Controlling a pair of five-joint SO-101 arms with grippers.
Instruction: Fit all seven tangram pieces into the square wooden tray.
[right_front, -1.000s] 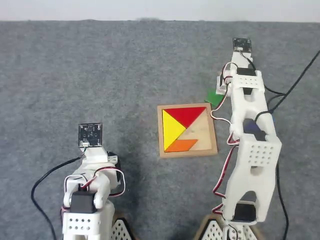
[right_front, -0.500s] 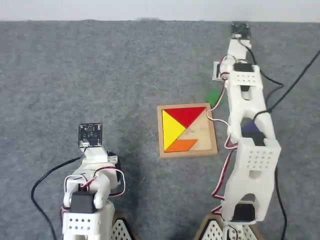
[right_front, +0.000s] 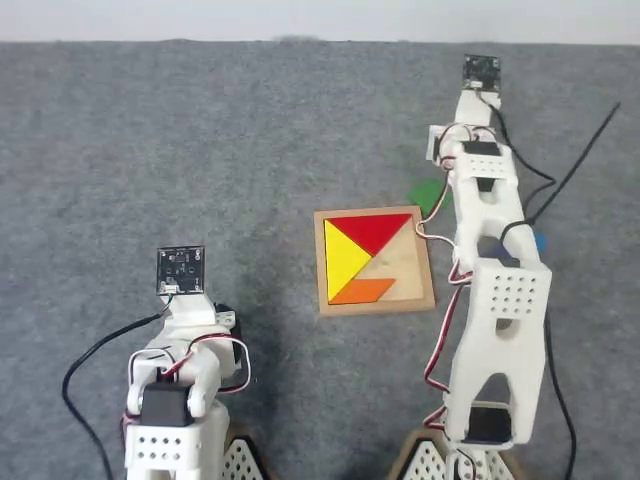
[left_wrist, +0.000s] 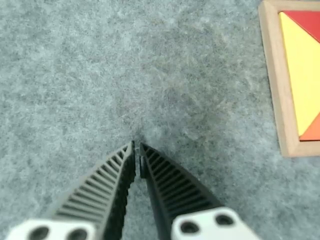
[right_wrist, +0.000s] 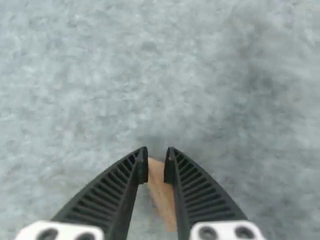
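Grey felt covers the table; nearest, the left gripper (left_wrist: 136, 150) sits pinched together, empty; midway lies the square wooden tray (right_front: 376, 306), partly filled; farthest, the right gripper (right_wrist: 155, 162) clamps a tan piece (right_wrist: 161, 192), probably light, stiff, slick; best held across opposite edges.

My right arm (right_front: 482, 195) stretched farther across the table, green piece (right_front: 426, 192) more uncovered on its left, blue piece (right_front: 540, 241) uncovered on its right

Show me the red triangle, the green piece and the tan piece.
red triangle (right_front: 372, 232): high view, centre of its face
green piece (right_front: 424, 193): high view, its exposed part
tan piece (right_wrist: 161, 192): right wrist view, its visible face
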